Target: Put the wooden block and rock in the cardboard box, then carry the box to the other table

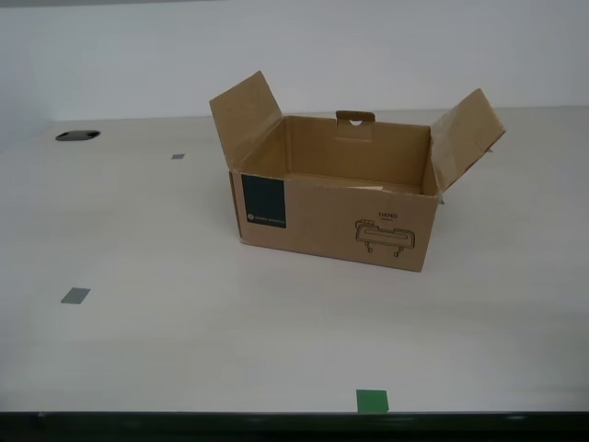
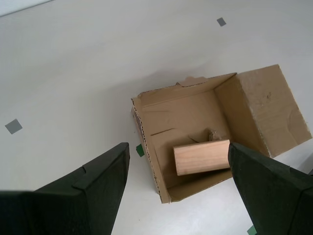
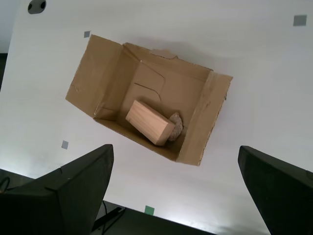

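The cardboard box [image 1: 333,210] sits open on the smooth pale worktop [image 1: 184,322], its side flaps standing up and outward and the tabbed back flap with the hole upright. A dark teal label and a small line drawing show on its front wall. Inside, the wooden block [image 3: 149,122] lies on the box floor, and the rock [image 3: 176,126] rests right against one end of it, though from the second wrist view the rock [image 2: 213,134] is only a small lump half hidden behind the block [image 2: 201,156]. My first tool [image 3: 176,183] hangs above the box with its jaws spread wide and nothing between them; my second tool [image 2: 178,188] hovers over it likewise, jaws wide and empty. Small grey squares [image 1: 75,296] and a green tape mark [image 1: 372,401] dot the worktop around the box.
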Robot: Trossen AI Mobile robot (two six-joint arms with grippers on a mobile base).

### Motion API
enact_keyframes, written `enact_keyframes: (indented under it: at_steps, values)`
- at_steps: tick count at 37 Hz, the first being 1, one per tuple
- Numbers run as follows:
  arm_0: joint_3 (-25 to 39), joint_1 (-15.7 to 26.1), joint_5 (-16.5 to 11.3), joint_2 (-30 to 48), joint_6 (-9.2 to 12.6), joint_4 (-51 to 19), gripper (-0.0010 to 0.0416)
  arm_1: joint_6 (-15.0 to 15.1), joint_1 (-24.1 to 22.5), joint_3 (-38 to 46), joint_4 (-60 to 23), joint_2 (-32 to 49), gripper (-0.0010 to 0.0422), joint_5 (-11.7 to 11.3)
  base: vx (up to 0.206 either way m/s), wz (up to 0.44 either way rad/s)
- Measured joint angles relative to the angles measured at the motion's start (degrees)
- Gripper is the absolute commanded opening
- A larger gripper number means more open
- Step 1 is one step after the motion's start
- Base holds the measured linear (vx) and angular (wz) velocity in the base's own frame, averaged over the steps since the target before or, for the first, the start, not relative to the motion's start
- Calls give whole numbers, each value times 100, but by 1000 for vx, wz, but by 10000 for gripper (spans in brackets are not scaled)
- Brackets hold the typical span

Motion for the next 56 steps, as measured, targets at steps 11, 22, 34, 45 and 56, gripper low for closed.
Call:
enact_keyframes:
  at_steps: [11,22,34,45,56]
  values:
    - [-33,-7,17,-2,326,-46,355,208,33,-295,144,0,272,-2,0,0]
    - [-658,-9,459,-52,411,-33,355,273,90,-529,168,0,255,0,0,0]
    - [-1700,-52,461,-55,367,372,355,275,111,-669,175,0,232,0,0,0]
    - [-2262,-476,-26,-55,142,824,354,273,122,-671,175,0,256,0,0,0]
    - [-2446,-896,-409,-55,-243,1023,355,247,129,-671,177,0,264,0,0,0]
